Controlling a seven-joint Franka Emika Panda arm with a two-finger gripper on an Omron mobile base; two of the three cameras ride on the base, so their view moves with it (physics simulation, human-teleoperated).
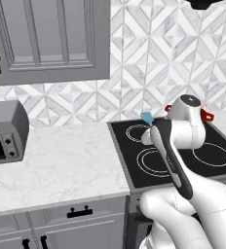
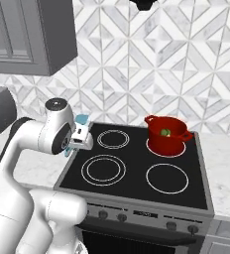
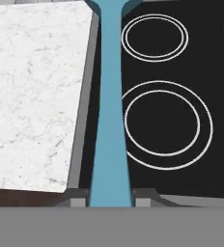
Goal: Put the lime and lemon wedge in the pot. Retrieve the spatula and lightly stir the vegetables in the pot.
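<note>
while the hand grips the spatula over the stove's left edge, the lime sits inside the pot.

Light-blue spatula, red pot, black stovetop
</note>
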